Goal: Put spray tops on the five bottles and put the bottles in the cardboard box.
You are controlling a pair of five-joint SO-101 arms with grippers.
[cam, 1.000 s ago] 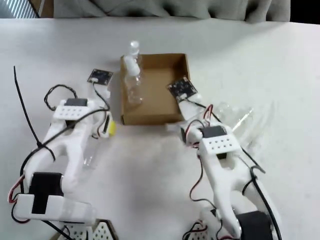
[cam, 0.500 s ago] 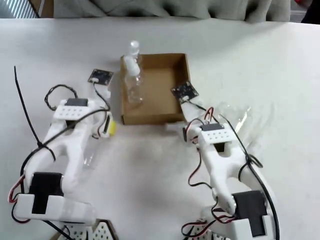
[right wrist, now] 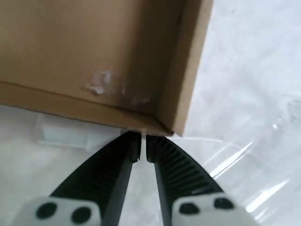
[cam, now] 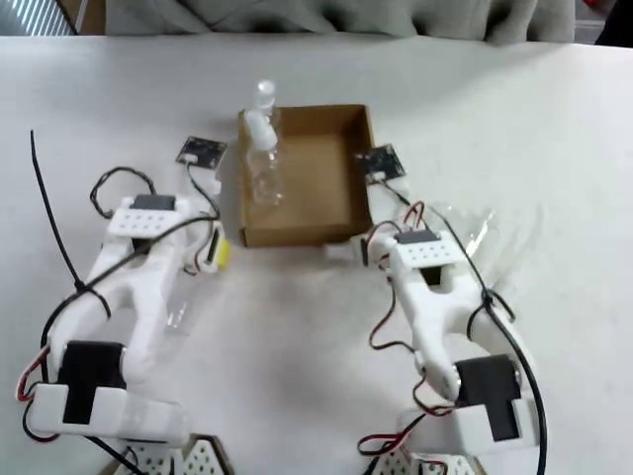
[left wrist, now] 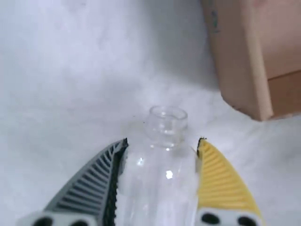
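White tabletop [cam: 514,109] bearing the cardboard box [cam: 297,236], with two capped bottles [cam: 264,173] inside. Left claw [left wrist: 162,141] pinches an uncapped bottle [left wrist: 164,179] near the box. Right claw [right wrist: 141,143], pressed together, apparently nips a spray top [right wrist: 63,134] at the box's corner.

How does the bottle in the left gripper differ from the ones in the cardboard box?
The uncapped bottle has a bare, open neck; the boxed bottles carry white spray tops. The left gripper clamps the uncapped bottle outside the cardboard box; the boxed bottles sit inside, by a side wall, held by nothing. All are clear plastic.
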